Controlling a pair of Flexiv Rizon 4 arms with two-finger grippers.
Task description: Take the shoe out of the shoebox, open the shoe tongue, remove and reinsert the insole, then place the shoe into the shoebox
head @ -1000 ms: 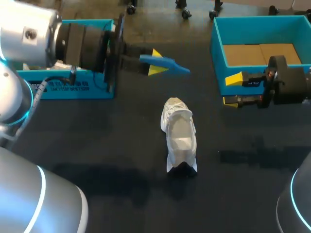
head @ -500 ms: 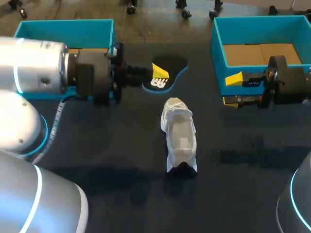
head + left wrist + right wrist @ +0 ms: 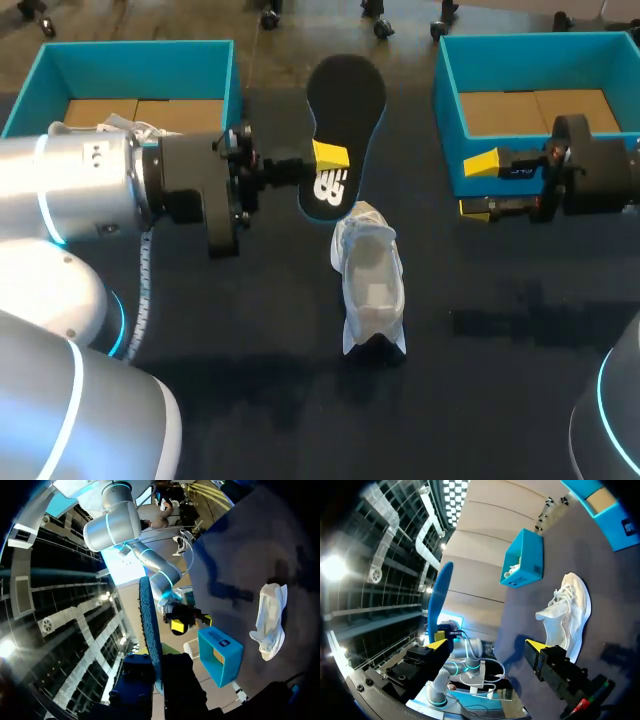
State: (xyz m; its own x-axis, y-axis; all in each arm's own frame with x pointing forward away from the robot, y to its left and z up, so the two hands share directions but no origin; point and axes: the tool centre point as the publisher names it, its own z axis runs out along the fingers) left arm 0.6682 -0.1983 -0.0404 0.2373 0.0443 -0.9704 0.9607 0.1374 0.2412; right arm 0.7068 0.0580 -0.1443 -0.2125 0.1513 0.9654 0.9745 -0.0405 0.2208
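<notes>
While the left arm reaches in over mid-table, head view: left gripper clamped on the logo end of the insole, with one yellow tip on its black top face. Insole is held off the table, near the far end of the shoe. Shoe is white and lies mid-table, outside both boxes. Right gripper is spread wide and empty, just in front of the right shoebox. Left shoebox sits behind the left arm.

Left wrist view: insole edge-on, pinched between the dark fingers and sticking straight out ahead. Shoe is on the table off to one side, well apart. Right gripper is farther out beside a teal box.

Right wrist view: yellow tips far apart with nothing between them. Shoe is ahead on the table, left shoebox beyond it. The insole's blue face shows at the left arm.
</notes>
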